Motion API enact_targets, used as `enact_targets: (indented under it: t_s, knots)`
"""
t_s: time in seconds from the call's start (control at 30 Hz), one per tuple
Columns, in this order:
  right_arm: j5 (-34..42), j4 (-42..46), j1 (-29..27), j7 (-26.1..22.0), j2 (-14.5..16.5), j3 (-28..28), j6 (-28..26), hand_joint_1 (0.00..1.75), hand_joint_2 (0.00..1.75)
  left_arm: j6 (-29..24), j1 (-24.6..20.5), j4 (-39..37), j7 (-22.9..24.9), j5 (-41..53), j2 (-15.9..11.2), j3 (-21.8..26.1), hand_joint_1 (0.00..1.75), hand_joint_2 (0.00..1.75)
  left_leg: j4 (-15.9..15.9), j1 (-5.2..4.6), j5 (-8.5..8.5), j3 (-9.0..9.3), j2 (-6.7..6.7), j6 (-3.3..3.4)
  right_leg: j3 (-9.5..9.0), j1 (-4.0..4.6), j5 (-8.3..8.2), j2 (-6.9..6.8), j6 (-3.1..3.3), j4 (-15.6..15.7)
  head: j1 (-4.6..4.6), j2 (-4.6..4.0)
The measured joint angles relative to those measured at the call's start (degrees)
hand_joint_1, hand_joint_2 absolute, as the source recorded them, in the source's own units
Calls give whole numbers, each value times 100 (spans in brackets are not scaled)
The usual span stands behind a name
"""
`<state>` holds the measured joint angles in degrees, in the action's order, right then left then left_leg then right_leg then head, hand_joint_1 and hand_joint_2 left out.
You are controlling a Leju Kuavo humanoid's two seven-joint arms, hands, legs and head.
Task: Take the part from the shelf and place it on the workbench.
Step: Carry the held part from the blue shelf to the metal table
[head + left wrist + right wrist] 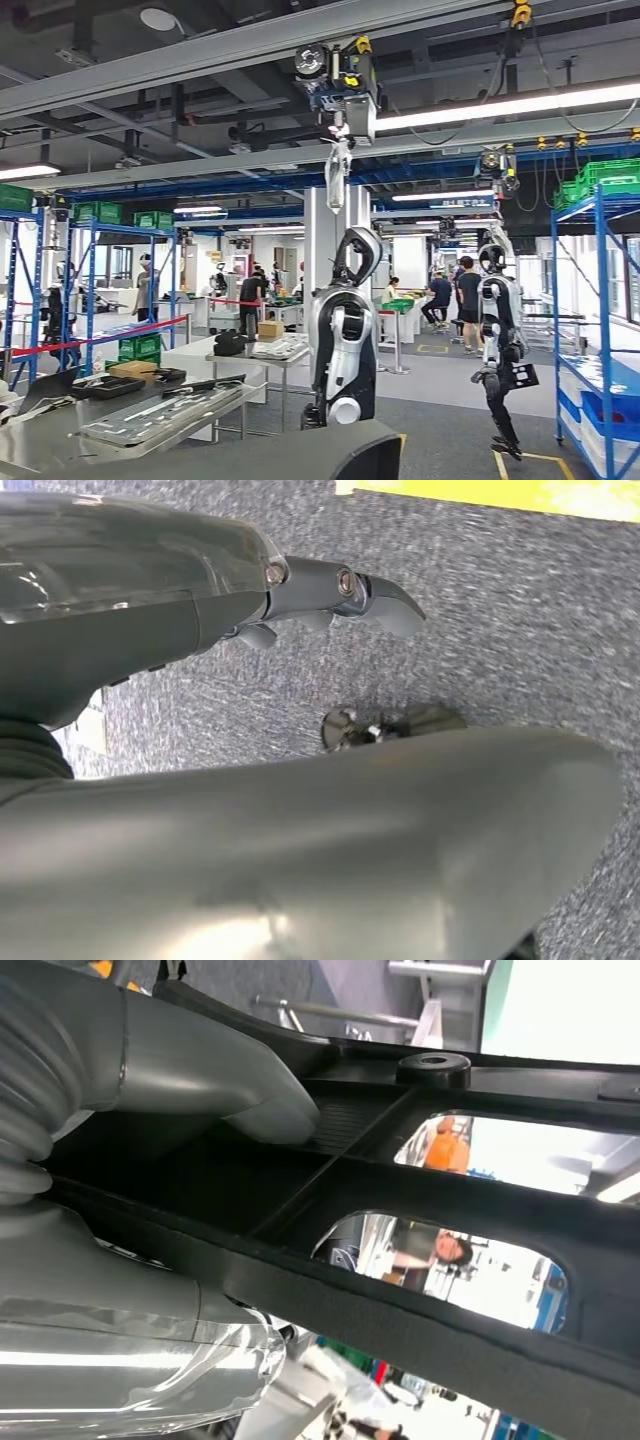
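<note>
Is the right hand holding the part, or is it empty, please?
Holding it: the right hand's thumb and fingers clamp the flat black part.

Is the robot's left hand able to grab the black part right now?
Probably not. The left hand hangs over the grey carpet floor, holding nothing, while the right hand already grips the black part.

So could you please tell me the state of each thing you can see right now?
black part: held in the right hand, off any surface.
left hand: holding nothing, fingers over carpet.
workbench: parts lying on it.
blue shelf: green crates on top.
</note>
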<state>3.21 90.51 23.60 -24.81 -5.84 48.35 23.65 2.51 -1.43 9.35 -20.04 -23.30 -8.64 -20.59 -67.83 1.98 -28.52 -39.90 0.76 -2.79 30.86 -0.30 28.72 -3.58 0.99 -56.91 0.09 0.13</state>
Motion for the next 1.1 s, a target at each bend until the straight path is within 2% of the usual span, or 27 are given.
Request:
enact_targets:
  t_s: [0.03,0.1,0.13,0.17,0.2,0.27,0.33,0.37,0.4,0.43,0.47,0.5,0.57,0.6,0.63,0.7,0.73,0.8,0.83,0.87,0.9,0.93,0.97,1.0,1.03,1.1]
  knots:
    - [3,0,2,2,1,-1,4,175,175,3,-6,0,-2,0,4,-2,0,0,370,-8,139,196,151,-26,-9,3,29,-59,-45,-21,0,0]
    - [10,0,11,8,0,-5,14,175,175,10,-33,0,9,1,11,-6,0,0,803,-37,258,404,351,40,-20,30,82,-168,-131,-64,-2,0]
    - [13,0,13,11,-1,-8,20,175,175,16,-37,0,24,2,15,-12,0,0,841,-65,236,406,362,103,-28,43,98,-225,-162,-71,-3,0]
    - [15,0,15,14,-2,-9,26,175,175,19,-28,0,39,4,14,-20,0,0,842,-71,240,393,287,176,-43,36,108,-284,-187,-68,-4,0]
    - [17,0,17,15,-2,-10,31,175,175,22,-9,0,51,7,14,-30,0,0,846,-79,242,390,228,220,-61,17,135,-275,-216,-68,-3,0]
    - [24,1,17,15,-2,-15,34,175,175,24,15,0,60,11,14,-44,0,0,859,-85,254,392,109,300,1,-29,322,-46,-256,-269,-3,0]
    - [29,-5,10,15,-13,-24,35,175,175,24,3,0,53,10,14,-47,0,0,862,-97,262,391,-21,361,303,-41,695,240,-249,-945,-3,0]
    - [30,-9,4,15,-20,-27,36,175,175,24,-6,0,49,9,14,-48,0,0,862,-113,263,390,-97,382,502,-35,859,294,-235,-1359,-3,0]
    - [31,-14,-2,15,-28,-28,37,175,175,24,-10,0,46,9,13,-49,0,0,861,-133,265,391,-176,396,662,-27,936,318,-216,-1667,-3,0]
    - [33,-16,-7,15,-33,-28,37,175,175,24,-7,0,43,9,13,-50,0,0,859,-153,267,395,-257,404,737,-15,899,332,-189,-1775,-3,0]
    - [34,-16,-9,15,-36,-29,37,175,175,24,-1,0,39,9,12,-51,0,0,858,-171,268,402,-339,409,699,2,748,354,-154,-1642,-3,0]
    - [37,-16,-8,15,-37,-31,37,175,175,24,4,0,32,9,11,-52,0,0,857,-185,270,413,-422,411,565,23,516,409,-108,-1310,-3,0]
    - [40,-13,3,15,-38,-34,37,175,175,26,1,0,12,9,20,-56,0,0,853,-192,277,420,-578,406,251,53,125,661,-8,-560,-3,0]
    - [42,-12,9,16,-38,-36,37,175,175,28,-4,0,-2,8,24,-58,0,0,850,-182,286,406,-645,394,154,64,34,760,16,-323,-2,1]
    - [44,-11,14,16,-39,-37,38,175,175,31,-4,0,-14,8,28,-61,0,0,851,-168,300,383,-703,373,116,70,19,814,27,-218,-2,1]
    - [50,-9,24,16,-30,-38,39,175,175,38,22,-1,-30,5,23,-66,0,0,858,-145,326,345,-798,318,88,66,8,717,21,-136,-3,1]
    - [52,-7,28,15,-22,-38,40,175,175,43,40,-2,-33,4,21,-69,0,0,835,-152,304,324,-750,295,69,52,-10,652,30,-92,-3,0]
    - [61,0,35,15,-4,-39,44,175,175,49,43,-4,-33,1,14,-74,0,0,531,-167,89,177,-495,249,33,24,-48,505,46,-14,-3,0]
    - [62,0,34,15,-2,-39,48,175,175,50,30,-4,-32,1,16,-76,0,0,214,-165,-89,27,-340,218,28,29,-50,426,50,-6,-3,0]
    - [63,-1,30,15,-1,-38,51,175,175,51,15,-4,-31,1,17,-78,0,0,-157,-146,-261,-148,-246,184,30,31,-47,341,49,-6,-3,0]
    - [63,-3,24,15,-3,-37,53,175,175,54,4,-4,-29,1,19,-81,0,0,-461,-117,-365,-286,-193,150,31,31,-43,254,45,-8,-2,0]
    - [64,-4,19,16,-4,-36,55,175,175,58,4,-4,-29,1,20,-83,0,0,-606,-87,-378,-345,-158,118,31,30,-35,172,37,-10,-2,0]
    - [67,-4,17,17,-4,-35,56,175,175,62,12,-4,-29,1,22,-85,0,0,-526,-56,-285,-290,-126,88,26,25,-25,100,22,-13,-2,0]
    - [71,-4,17,18,-4,-36,56,175,175,64,19,-4,-29,0,22,-85,0,0,-231,-28,-113,-124,-70,58,17,18,-9,32,-1,-21,-2,0]
    - [75,-4,19,19,-4,-37,56,175,175,65,21,-4,-31,0,23,-86,0,0,158,-13,43,86,46,29,7,16,15,-29,-36,-36,-2,0]
    - [84,-4,28,22,-5,-39,59,175,175,64,5,-4,-33,-1,36,-89,0,0,723,-30,222,373,236,65,0,37,66,-136,-118,-81,-2,1]
